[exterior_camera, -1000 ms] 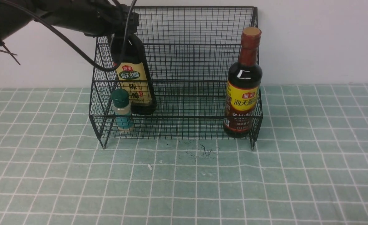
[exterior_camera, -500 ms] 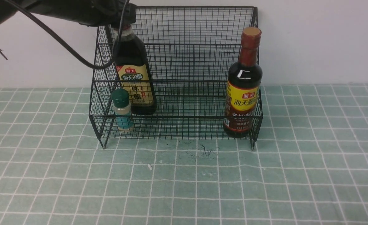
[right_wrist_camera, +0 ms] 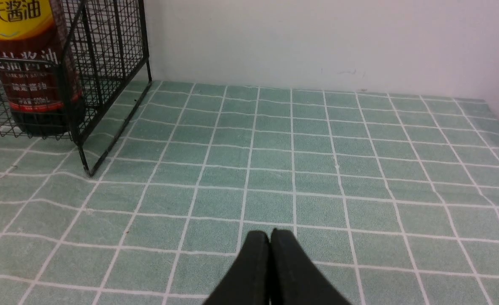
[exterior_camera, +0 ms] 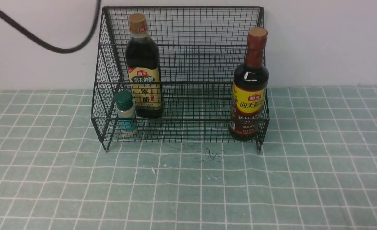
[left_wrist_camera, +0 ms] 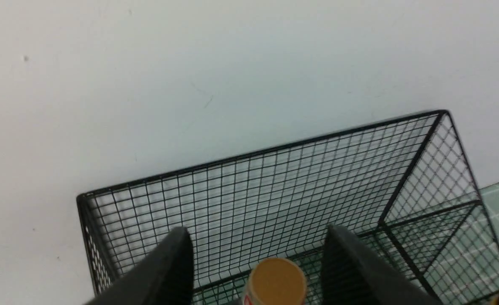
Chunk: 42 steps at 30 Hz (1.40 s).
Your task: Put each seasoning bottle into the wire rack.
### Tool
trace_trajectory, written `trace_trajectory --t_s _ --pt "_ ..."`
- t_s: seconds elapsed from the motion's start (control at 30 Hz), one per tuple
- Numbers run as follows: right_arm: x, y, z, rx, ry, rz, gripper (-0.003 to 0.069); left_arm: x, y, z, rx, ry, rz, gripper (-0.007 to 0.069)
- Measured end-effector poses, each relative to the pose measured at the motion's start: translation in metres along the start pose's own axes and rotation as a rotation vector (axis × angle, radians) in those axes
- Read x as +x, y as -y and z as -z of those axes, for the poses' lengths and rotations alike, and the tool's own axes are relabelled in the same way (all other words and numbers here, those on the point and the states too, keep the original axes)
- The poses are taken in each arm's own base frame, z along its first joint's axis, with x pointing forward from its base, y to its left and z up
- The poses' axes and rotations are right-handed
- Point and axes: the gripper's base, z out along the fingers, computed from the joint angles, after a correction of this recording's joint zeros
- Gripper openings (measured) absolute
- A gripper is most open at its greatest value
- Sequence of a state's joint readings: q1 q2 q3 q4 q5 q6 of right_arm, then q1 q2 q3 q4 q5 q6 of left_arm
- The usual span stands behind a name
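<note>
On a green tiled cloth (exterior_camera: 319,166) against a white wall, the wire rack (exterior_camera: 188,57) holds all three bottles upright: the gold-capped bottle (exterior_camera: 144,70) and green-capped shaker (exterior_camera: 125,111) at its left end, the red-necked bottle (exterior_camera: 249,86) at its right. The left gripper (left_wrist_camera: 255,258) hangs above the gold cap, fingers spread wide and clear of it. The right gripper (right_wrist_camera: 270,241) sits low over the cloth right of the rack, fingers pressed together on nothing.

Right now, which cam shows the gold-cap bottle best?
Front view: the whole gold-cap bottle shows, upright in the rack behind the shaker, label readable. The left wrist view catches only its cap top, below the open left gripper. The right wrist view misses it, showing only the other bottle.
</note>
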State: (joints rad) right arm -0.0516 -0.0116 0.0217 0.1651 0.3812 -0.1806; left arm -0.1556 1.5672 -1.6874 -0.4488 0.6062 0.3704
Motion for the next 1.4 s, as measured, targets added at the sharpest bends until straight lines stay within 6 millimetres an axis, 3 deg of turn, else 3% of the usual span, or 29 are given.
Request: trace_trajectory --t_s 0.17,0.3,0.4,0.53,0.7,0.73,0.8,1.03,1.23,1.4 --pt "0.0 0.0 0.0 0.0 0.0 0.001 -0.0015 -0.011 0.015 0.05 0.03 -0.028 -0.056 0.0204" --pt "0.0 0.0 0.0 0.0 0.0 0.002 -0.0015 -0.017 0.029 0.098 0.045 -0.027 -0.074 0.0026" --pt "0.0 0.0 0.0 0.0 0.0 0.002 -0.0015 -0.016 0.038 0.13 0.053 0.015 -0.065 -0.0001" --pt "0.0 0.0 0.0 0.0 0.0 0.002 -0.0015 0.005 0.051 0.173 0.079 0.059 -0.037 -0.0006" --pt "0.0 0.0 0.0 0.0 0.0 0.002 -0.0015 0.052 0.062 0.214 0.092 0.134 0.013 -0.0006" --pt "0.0 0.0 0.0 0.0 0.0 0.002 -0.0015 0.052 0.062 0.214 0.091 0.138 0.013 -0.0006" --pt "0.0 0.0 0.0 0.0 0.0 0.002 -0.0015 0.082 0.066 0.233 0.086 0.163 0.02 -0.0006" --pt "0.0 0.0 0.0 0.0 0.0 0.002 -0.0015 0.137 0.075 0.263 0.1 0.17 0.018 -0.0006" --pt "0.0 0.0 0.0 0.0 0.0 0.002 -0.0015 0.155 0.076 0.28 0.065 0.189 -0.043 -0.0006" --pt "0.0 0.0 0.0 0.0 0.0 0.002 -0.0015 0.162 0.068 0.283 -0.039 0.175 -0.123 -0.0006"
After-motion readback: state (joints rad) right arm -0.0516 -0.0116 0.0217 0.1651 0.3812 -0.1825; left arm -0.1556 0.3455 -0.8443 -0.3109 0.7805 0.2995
